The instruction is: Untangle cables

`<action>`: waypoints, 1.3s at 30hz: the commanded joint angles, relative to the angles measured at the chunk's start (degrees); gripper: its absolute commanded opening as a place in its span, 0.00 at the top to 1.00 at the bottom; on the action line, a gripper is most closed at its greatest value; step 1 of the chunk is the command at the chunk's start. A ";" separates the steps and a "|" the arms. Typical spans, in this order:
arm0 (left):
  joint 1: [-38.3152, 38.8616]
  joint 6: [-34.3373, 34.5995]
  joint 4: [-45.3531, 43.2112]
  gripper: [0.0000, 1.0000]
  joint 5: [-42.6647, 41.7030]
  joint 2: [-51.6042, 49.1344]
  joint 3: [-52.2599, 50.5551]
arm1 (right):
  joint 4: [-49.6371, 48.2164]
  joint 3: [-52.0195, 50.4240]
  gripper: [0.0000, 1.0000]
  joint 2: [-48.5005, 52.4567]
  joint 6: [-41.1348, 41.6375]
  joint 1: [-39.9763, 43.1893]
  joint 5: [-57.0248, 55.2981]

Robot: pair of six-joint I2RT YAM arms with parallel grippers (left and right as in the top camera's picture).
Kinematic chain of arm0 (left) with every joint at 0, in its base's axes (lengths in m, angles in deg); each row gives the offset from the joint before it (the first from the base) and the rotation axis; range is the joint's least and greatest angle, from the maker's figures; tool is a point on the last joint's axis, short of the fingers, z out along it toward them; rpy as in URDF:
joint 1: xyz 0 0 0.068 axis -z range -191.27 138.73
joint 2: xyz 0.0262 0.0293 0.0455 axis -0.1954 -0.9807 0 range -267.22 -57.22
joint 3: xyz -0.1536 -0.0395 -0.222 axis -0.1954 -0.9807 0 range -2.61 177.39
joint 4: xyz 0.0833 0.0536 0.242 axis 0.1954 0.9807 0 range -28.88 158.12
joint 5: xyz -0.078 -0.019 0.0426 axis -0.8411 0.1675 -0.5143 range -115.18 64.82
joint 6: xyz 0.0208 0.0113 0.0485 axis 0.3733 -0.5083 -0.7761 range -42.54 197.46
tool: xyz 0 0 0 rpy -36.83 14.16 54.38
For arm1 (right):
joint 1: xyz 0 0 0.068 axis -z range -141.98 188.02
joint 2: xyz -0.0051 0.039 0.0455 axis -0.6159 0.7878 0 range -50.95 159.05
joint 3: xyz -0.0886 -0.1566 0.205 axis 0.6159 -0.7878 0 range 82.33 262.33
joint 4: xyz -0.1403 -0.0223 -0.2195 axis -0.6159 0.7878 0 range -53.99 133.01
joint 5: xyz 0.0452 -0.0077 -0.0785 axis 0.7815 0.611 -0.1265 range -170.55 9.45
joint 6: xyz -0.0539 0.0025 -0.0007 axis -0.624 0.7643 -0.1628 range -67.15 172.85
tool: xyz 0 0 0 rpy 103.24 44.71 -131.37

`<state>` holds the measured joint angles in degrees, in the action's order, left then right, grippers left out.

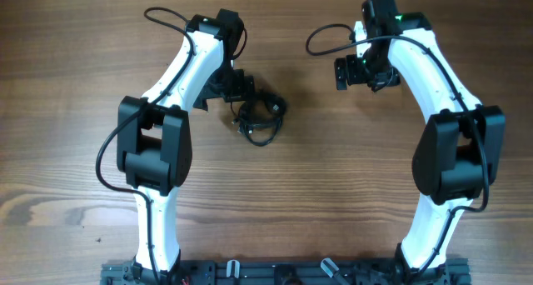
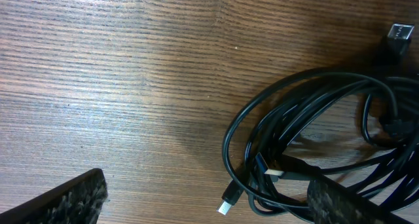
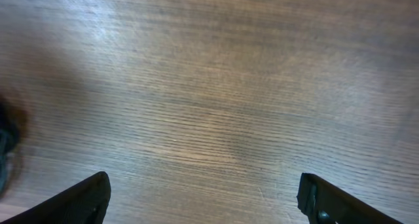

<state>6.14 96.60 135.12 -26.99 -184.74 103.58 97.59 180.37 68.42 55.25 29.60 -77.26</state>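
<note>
Left gripper (image 2: 206, 192) is hovering open-jawed at the cables (image 2: 314, 139), likely lining up a grab; right gripper (image 3: 204, 199) is moving open-jawed, well apart from them.

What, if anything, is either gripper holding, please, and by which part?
Nothing: the left gripper and right gripper are both open; the cables lie on the table.

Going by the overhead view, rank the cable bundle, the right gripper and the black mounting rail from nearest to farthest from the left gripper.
1. cable bundle: mid-table, just off the left gripper.
2. right gripper: across the table, on the other arm's side.
3. black mounting rail: along the table edge where both arms are based.
</note>
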 commanded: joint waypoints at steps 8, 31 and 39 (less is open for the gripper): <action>-0.24 -1.55 -0.90 0.00 -10.51 -0.44 -0.07 | -1.79 -1.42 0.00 0.33 0.39 0.13 -0.63; -9.07 -5.44 -4.46 0.00 -28.74 -0.44 -0.07 | -13.49 -1.42 0.00 0.33 -5.27 -0.09 45.79; -7.65 -1.33 -6.56 0.00 -5.66 -0.50 -0.20 | -12.44 -1.42 0.00 0.33 -5.27 -0.11 39.74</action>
<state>-2.32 94.34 128.96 -38.02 -184.74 103.58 84.61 178.99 68.42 49.98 29.55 -34.34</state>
